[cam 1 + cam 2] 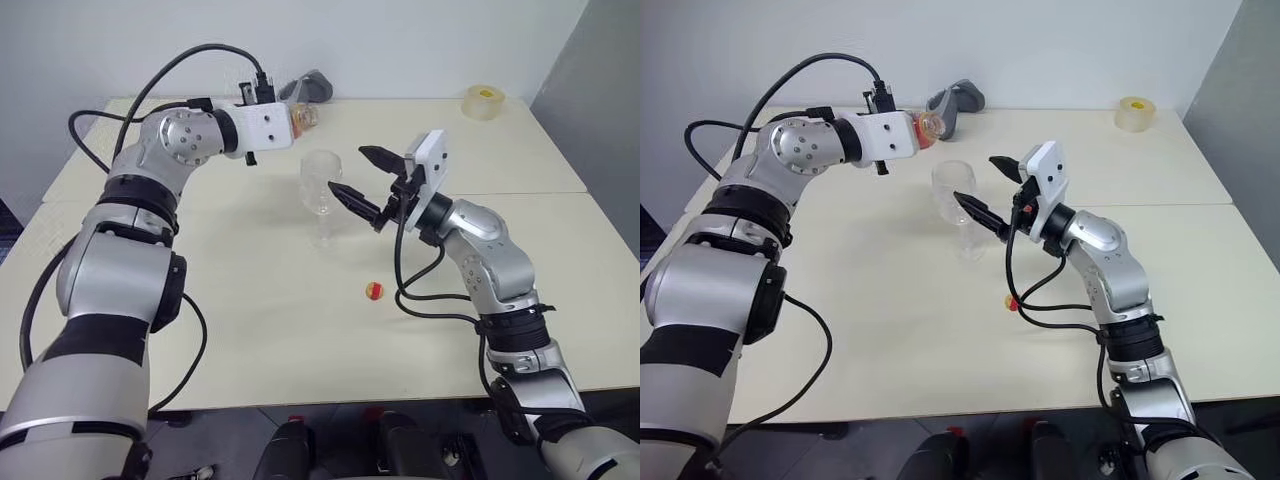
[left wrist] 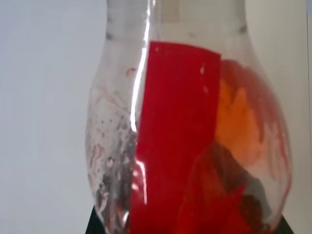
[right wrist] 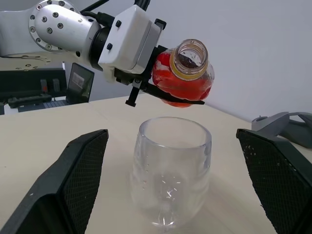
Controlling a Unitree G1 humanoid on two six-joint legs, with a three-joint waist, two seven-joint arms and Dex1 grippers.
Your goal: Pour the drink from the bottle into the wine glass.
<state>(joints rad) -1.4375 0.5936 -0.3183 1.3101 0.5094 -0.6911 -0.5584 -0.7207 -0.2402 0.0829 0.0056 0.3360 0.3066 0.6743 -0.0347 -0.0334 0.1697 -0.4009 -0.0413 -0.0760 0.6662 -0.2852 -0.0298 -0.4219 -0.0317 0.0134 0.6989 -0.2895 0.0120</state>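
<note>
- Left gripper (image 3: pixel 163 92) clamped shut on bottle (image 3: pixel 184 73), held up in the air behind and above wine glass (image 3: pixel 170 175).
- Bottle tipped over: long axis close to level, open mouth aimed toward the right wrist camera, neck end away from the left wrist.
- Drink (image 3: pixel 181 87) pooled red in the low side of the bottle body; not reaching the mouth, none seen in the glass.
- Right gripper (image 1: pixel 358 178) spread fully wide, holding nothing; both black fingertips short of the glass bowl, clear of it.
- Wine glass upright on table (image 1: pixel 300 340), beyond the tips of the two right fingers, just below and in front of the bottle mouth.
- Screw cap (image 1: pixel 373 291) off, lying on the table near the right forearm, well apart from the glass.
- Hard to read: glass stem and foot faint against the tabletop in the head views, cut off in the right wrist view.
- Left wrist view pressed against the bottle body; left fingers mostly covered there, only dark slivers at the base.
- Grey curved object (image 1: pixel 958 100) and tape roll (image 1: pixel 483 101) at the far table edge.
</note>
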